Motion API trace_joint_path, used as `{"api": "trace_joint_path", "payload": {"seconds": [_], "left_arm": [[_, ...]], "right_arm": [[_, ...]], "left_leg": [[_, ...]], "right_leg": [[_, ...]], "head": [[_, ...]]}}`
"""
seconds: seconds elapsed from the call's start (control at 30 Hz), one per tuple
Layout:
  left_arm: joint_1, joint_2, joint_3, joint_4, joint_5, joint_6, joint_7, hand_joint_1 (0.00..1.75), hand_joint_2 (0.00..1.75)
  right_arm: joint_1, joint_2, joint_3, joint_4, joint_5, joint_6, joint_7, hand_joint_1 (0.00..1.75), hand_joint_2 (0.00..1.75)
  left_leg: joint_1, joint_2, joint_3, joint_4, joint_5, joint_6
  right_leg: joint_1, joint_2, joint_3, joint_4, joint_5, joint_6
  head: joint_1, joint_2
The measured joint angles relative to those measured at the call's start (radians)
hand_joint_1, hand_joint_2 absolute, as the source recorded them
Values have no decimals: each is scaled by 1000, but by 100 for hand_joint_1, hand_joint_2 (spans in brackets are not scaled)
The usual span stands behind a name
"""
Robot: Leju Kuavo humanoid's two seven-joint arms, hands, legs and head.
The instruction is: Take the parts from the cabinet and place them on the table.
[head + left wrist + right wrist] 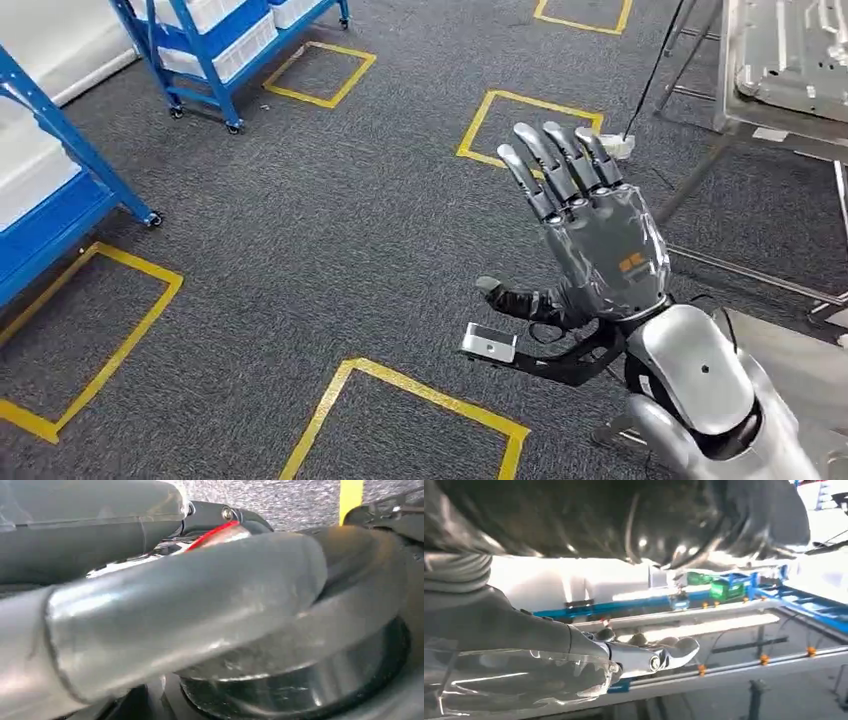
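R robot hand [600, 235] raised, fingers spread, holds nothing | table [790, 60] just beyond

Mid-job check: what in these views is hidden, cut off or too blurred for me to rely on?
- Left hand: left wrist view is blurred and too close; open or shut cannot be told.
- Blue racks: cut off by the head view's top and left edges; their contents are unclear.
- Table: cut by the right edge.
- Right hand, fingers spread, covers the floor behind it.

industrial workshop floor, grey carpet [330, 230] marked with yellow tape squares [318, 73], blue wheeled bin racks [215, 50] beside them, metal-framed worktable [790, 70] opposite
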Motion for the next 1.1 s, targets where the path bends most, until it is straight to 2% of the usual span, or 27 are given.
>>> {"api": "trace_joint_path", "payload": {"seconds": [0.03,0.07,0.13,0.17,0.2,0.23,0.27,0.3,0.33,0.37,0.43,0.47,0.5,0.53,0.57,0.63,0.67,0.7,0.77,0.8,0.83,0.87,0.97,1.0,1.03,1.07,1.1], "left_arm": [[-3,0,-2,0,0,0,0,0,0],[-5,0,-6,0,0,0,0,0,0],[-6,-1,-10,0,0,0,0,0,0],[-6,-3,-13,0,0,0,-3,0,0],[-6,-3,-13,0,0,0,-4,0,0],[-7,-4,-14,0,0,0,-5,0,0],[-8,-6,-14,0,0,0,-6,0,0],[-9,-7,-15,0,0,0,-6,0,0],[-12,-10,-16,0,1,0,-7,0,0],[-12,-10,-17,0,3,1,-8,0,0],[-11,-9,-19,0,3,1,-9,0,0],[-12,-7,-21,0,4,1,-9,0,0],[-10,-8,-23,0,6,1,-9,0,0],[-10,-8,-25,1,6,1,-7,0,0],[-11,-7,-29,1,8,1,-7,0,0],[-17,-5,-32,1,18,2,-8,0,0],[-17,-5,-32,1,19,2,-9,0,0],[-17,-5,-34,1,23,2,-9,0,0],[-13,0,-39,2,27,2,-5,0,0],[-10,2,-40,2,28,2,-2,0,0],[-7,2,-42,3,29,2,1,0,0],[-5,5,-43,3,30,2,1,0,0],[-3,5,-48,3,35,2,1,0,0],[-3,5,-51,3,36,2,1,0,0],[-6,5,-54,3,36,3,3,0,0],[-10,5,-58,3,36,3,4,0,0],[-12,4,-61,3,37,3,5,0,0]], "right_arm": [[-1,0,0,2,0,-1,0,0,0],[1,1,3,5,0,0,0,0,0],[11,1,8,17,0,0,-1,0,0],[17,1,11,25,-2,0,-1,0,0],[19,1,12,30,-3,0,-2,0,0],[19,1,12,34,-5,0,-2,0,0],[19,2,12,39,-6,0,-2,0,0],[19,3,12,41,-8,0,-3,0,0],[20,3,12,46,-11,0,-4,0,0],[22,4,12,50,-13,0,-4,0,0],[27,9,12,56,-17,0,-6,0,0],[29,10,12,61,-20,0,-6,0,0],[32,14,12,66,-23,0,-6,0,0],[39,18,11,71,-23,-1,-7,0,0],[45,20,9,77,-27,-1,-7,0,0],[72,22,6,96,-38,-2,-10,0,0],[86,23,4,107,-43,-3,-10,0,0],[100,24,1,115,-45,-5,-11,0,0],[126,31,-12,139,-52,-12,-13,0,0],[136,35,-20,148,-54,-14,-14,0,0],[145,36,-29,155,-54,-15,-14,0,0],[151,37,-36,162,-55,-17,-14,0,0],[165,47,-47,181,-55,-18,-15,0,0],[170,49,-54,186,-56,-18,-15,0,0],[179,49,-65,190,-56,-19,-16,0,0],[192,51,-76,195,-56,-21,-16,0,0],[209,51,-87,202,-56,-21,-16,0,0]], "left_leg": [[1,-7,0,0,1,7],[1,-16,0,0,1,12],[-2,-41,0,1,0,15],[-3,-57,0,2,0,15],[-4,-72,2,4,0,15],[-4,-88,3,5,0,14],[-4,-101,5,7,-1,14],[-4,-112,5,7,-1,13],[-7,-120,-2,11,-2,7],[0,-132,-7,8,2,2],[5,-153,-8,3,7,-10],[-2,-165,-12,0,7,-17],[-4,-123,-11,16,-6,-18],[-8,-77,-22,43,-28,-23],[-5,-36,-62,128,-77,-32],[0,-22,-139,283,-142,-41],[3,-21,-155,313,-143,-46],[8,-20,-145,290,-119,-50],[16,1,-51,114,-28,-56],[17,37,1,19,6,-57],[3,63,17,-5,-11,-53],[7,44,14,-10,-3,-36],[2,16,10,-11,-5,-16],[9,7,17,-18,0,-6],[10,0,17,-19,0,-3],[10,-12,17,-18,0,2],[10,-23,17,-18,0,4]], "right_leg": [[0,43,-29,59,-34,-1],[0,63,-69,136,-71,-1],[1,75,-145,272,-112,-2],[2,76,-162,289,-100,-5],[2,77,-151,252,-61,-10],[3,83,-120,176,-9,-16],[6,98,-80,83,42,-23],[6,133,-49,5,66,-30],[0,165,-40,-14,56,-30],[4,150,-38,-16,60,-24],[9,132,-36,-20,59,-26],[-3,119,-28,-34,64,-31],[-4,101,-17,-46,69,-32],[-5,96,-12,-54,70,-40],[-2,78,-8,-57,71,-41],[0,43,-7,-57,67,-42],[0,29,-7,-57,65,-41],[-1,15,-6,-57,63,-39],[-2,-9,0,-55,56,-33],[-2,-18,4,-52,51,-28],[5,-24,4,-50,46,-21],[5,-30,4,-47,44,-17],[5,-58,12,-48,40,-4],[-3,-27,8,-39,27,4],[-4,23,-6,-2,2,5],[-4,52,-40,70,-37,4],[-4,65,-84,158,-73,5]], "head": [[0,0],[1,0],[1,0],[1,0],[1,0],[1,0],[1,0],[1,0],[1,0],[2,0],[2,0],[1,0],[2,0],[-7,0],[-8,0],[-8,0],[-8,0],[-8,0],[-8,0],[-8,0],[-8,0],[-6,0],[-6,0],[-5,0],[-5,0],[-3,0],[-3,0]]}}
